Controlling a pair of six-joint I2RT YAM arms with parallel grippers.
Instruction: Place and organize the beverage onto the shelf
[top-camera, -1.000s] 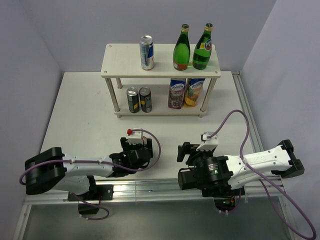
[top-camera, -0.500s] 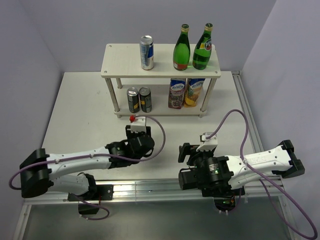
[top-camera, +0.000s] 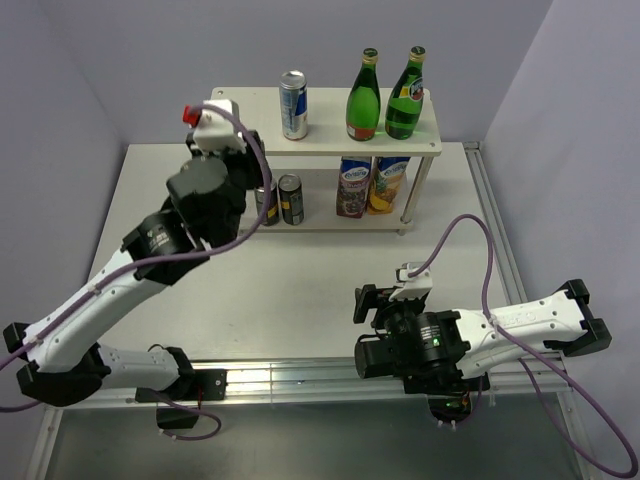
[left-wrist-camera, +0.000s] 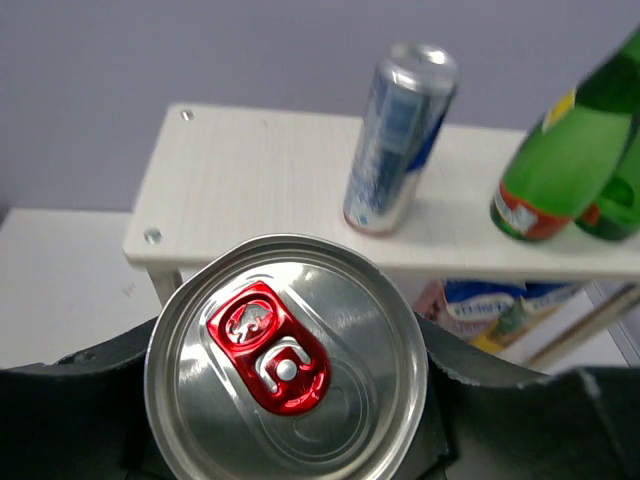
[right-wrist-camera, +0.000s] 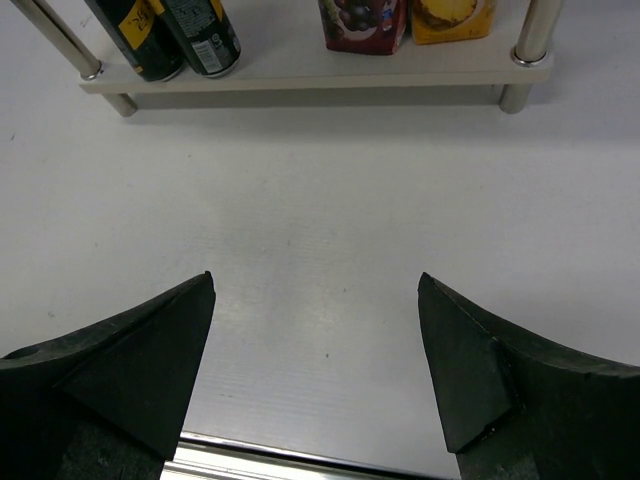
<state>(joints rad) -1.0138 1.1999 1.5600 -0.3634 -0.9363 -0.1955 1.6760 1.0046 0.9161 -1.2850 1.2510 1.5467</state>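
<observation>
Top view: the shelf has a blue-silver can and two green bottles on its upper board, whose left end is bare.

Left wrist: the left tool is clamped round a silver can, upright near that bare end. The can is thin, smooth and probably easy to dent, so a gentle hold at mid-body seems best.

Right wrist: the right tool gapes wide and empty above the counter.

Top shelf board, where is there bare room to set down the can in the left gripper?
The top board is bare from its left end to the blue-silver can; a narrower gap lies between that can and the green bottles. The right end is crowded by both bottles.
</observation>
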